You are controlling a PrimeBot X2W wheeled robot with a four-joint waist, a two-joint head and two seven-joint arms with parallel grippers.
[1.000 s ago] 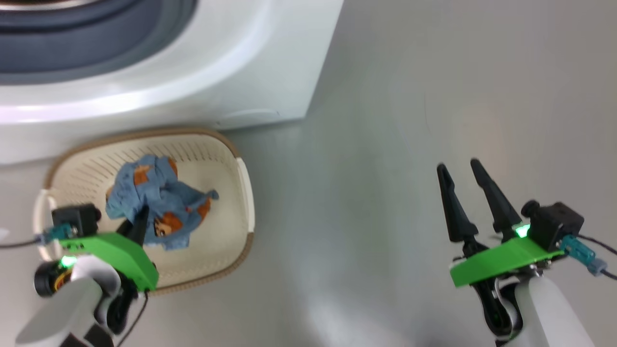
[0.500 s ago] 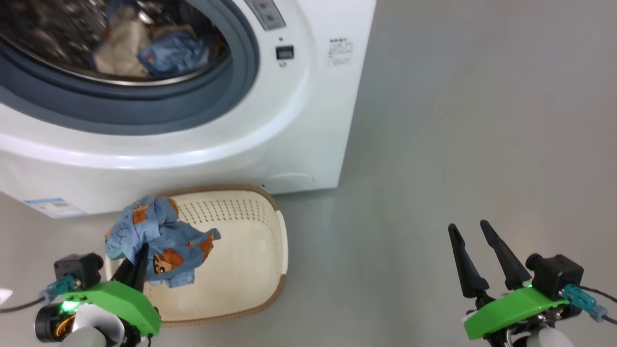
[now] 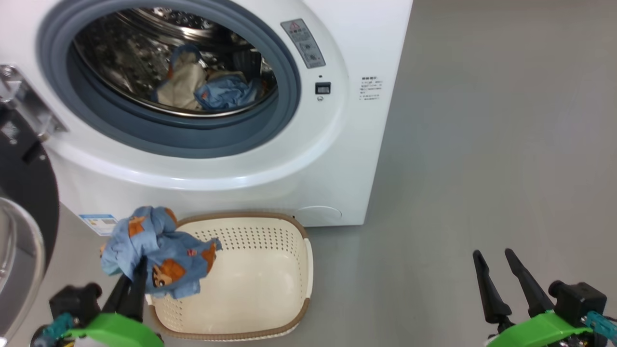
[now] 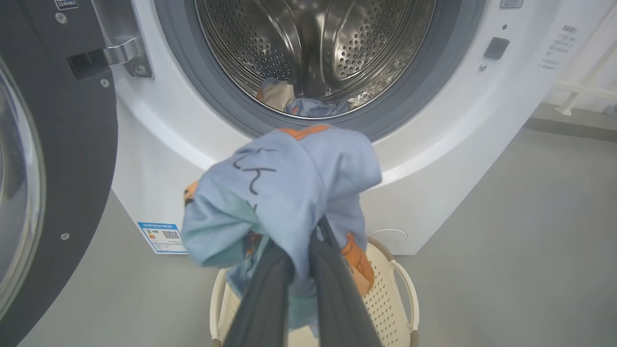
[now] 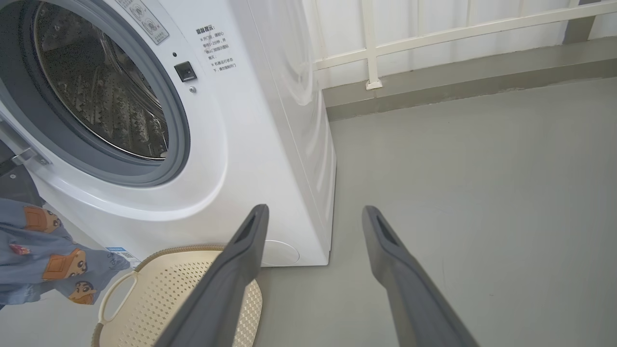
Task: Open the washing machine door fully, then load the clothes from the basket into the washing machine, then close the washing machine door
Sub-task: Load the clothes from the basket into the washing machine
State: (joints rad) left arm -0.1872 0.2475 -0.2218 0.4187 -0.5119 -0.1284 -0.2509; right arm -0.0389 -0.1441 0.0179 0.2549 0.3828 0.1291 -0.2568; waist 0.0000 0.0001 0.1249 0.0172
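Clothes show up in two spots. One blue bundle (image 3: 156, 253) with orange bears hangs from the left gripper (image 3: 135, 274), whose two dark fingers are pinched tight on the cloth. The bundle is up in the air, over the left back corner of the basket (image 3: 260, 289) and in front of the low white front of the washing machine (image 3: 241, 197). Two more pieces (image 3: 207, 89) lie inside the steel drum (image 3: 130, 53), one mostly beige and one blue, touching each other at the bottom.

There is one basket. It sits on the grey floor (image 3: 482, 144) just beside the machine's front, below the round hole. There is one washing machine. Its one door (image 3: 26, 188) is swung wide to the left, so the black rim and glass stand off from the hole. A shiny hinge (image 4: 120, 53) joins door and machine. A grey-blue rubber ring (image 3: 193, 142) goes all round the hole.

There are two grippers. The right gripper (image 3: 492, 253) is over bare floor, well apart from the basket, with its two fingers spread and nothing between them.

One small blue sticker (image 3: 98, 223) is low on the machine's front, just left of the bundle. From the left wrist, the bundle covers the bottom edge of the ring, and the drum shows above it. From the right wrist, a white rail (image 5: 368, 43) stands by the wall behind the machine.
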